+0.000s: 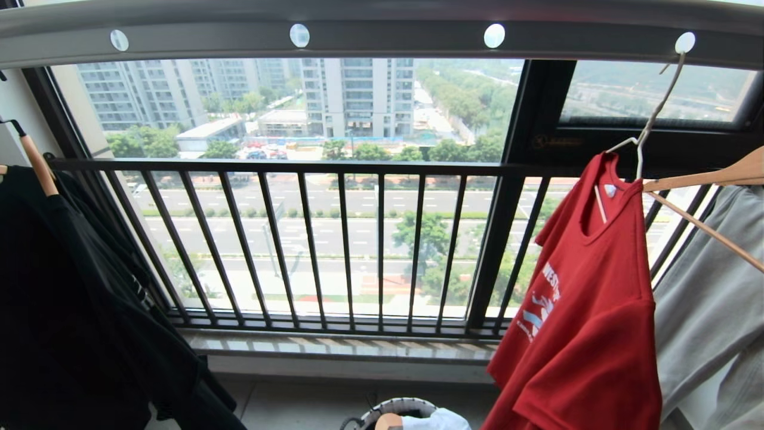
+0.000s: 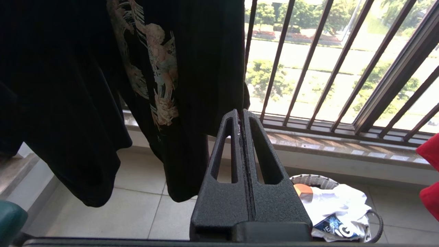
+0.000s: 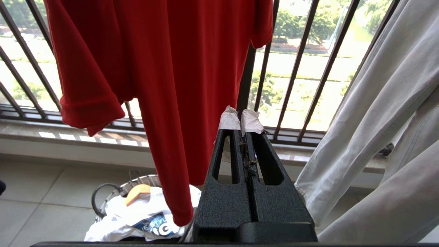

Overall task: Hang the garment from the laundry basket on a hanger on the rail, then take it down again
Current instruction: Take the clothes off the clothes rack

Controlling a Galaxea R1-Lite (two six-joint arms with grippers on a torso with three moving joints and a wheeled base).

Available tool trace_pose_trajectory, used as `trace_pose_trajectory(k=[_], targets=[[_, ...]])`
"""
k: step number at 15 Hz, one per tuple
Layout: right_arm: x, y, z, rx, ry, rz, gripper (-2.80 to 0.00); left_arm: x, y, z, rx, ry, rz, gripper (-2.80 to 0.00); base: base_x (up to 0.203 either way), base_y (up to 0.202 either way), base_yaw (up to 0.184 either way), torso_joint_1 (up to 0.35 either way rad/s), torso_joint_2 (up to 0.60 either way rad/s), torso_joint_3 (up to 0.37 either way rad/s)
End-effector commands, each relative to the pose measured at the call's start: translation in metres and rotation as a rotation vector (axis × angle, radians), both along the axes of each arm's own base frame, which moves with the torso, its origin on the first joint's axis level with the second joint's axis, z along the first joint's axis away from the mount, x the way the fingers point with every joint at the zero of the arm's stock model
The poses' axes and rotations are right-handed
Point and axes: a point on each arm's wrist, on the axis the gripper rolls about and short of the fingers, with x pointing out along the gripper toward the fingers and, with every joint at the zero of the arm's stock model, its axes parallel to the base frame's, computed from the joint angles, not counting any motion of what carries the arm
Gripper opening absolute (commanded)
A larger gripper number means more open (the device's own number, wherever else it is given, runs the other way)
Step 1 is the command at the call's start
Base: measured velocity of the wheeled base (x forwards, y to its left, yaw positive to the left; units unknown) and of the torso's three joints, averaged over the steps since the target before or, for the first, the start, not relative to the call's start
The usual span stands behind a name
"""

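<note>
The rail [image 1: 382,33] carries the hanger [image 1: 647,125] with the red garment [image 1: 588,310] draped on it, but the white garment to be hung lies in the laundry basket. Left tool [image 2: 241,115] and right tool [image 3: 240,118] are pressed together, empty.

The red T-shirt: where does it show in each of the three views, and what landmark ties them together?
Head view: the red T-shirt hangs at the right on the wire hanger, hooked in the rail.
Left wrist view: only a red edge at the right border.
Right wrist view: it fills the upper left and centre, above the shut right gripper.
Shared landmark: the laundry basket on the floor.
</note>
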Motion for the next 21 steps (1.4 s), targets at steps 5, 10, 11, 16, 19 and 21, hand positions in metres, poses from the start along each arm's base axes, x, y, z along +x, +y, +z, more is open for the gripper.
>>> trace_pose_trajectory(k=[5, 10, 11, 16, 19, 21], targets=[[0.000, 0.000, 0.001, 0.007, -0.006, -0.021, -2.80, 0.000, 0.000, 0.000, -0.001, -0.001, 0.001, -2.80, 0.000, 0.000, 0.000, 0.000, 0.00, 0.000], [-0.006, -0.001, 0.076, 0.009, -0.054, -0.019, -2.80, 0.000, 0.000, 0.000, -0.001, 0.000, 0.001, -2.80, 0.000, 0.000, 0.000, 0.000, 0.00, 0.000], [-0.003, 0.000, 0.095, 0.009, -0.056, -0.018, -2.80, 0.000, 0.000, 0.000, -0.001, 0.000, 0.001, -2.80, 0.000, 0.000, 0.000, 0.000, 0.00, 0.000], [0.009, 0.001, 0.171, 0.010, 0.035, 0.023, -2.80, 0.000, 0.000, 0.000, -0.001, 0.000, -0.001, -2.80, 0.000, 0.000, 0.000, 0.000, 0.00, 0.000], [0.027, 0.002, 0.205, 0.017, 0.160, 0.094, -2.80, 0.000, 0.000, 0.000, -0.001, 0.000, 0.001, -2.80, 0.000, 0.000, 0.000, 0.000, 0.00, 0.000], [0.041, 0.004, 0.227, 0.024, 0.217, 0.144, -2.80, 0.000, 0.000, 0.000, -0.001, 0.000, 0.001, -2.80, 0.000, 0.000, 0.000, 0.000, 0.00, 0.000]])
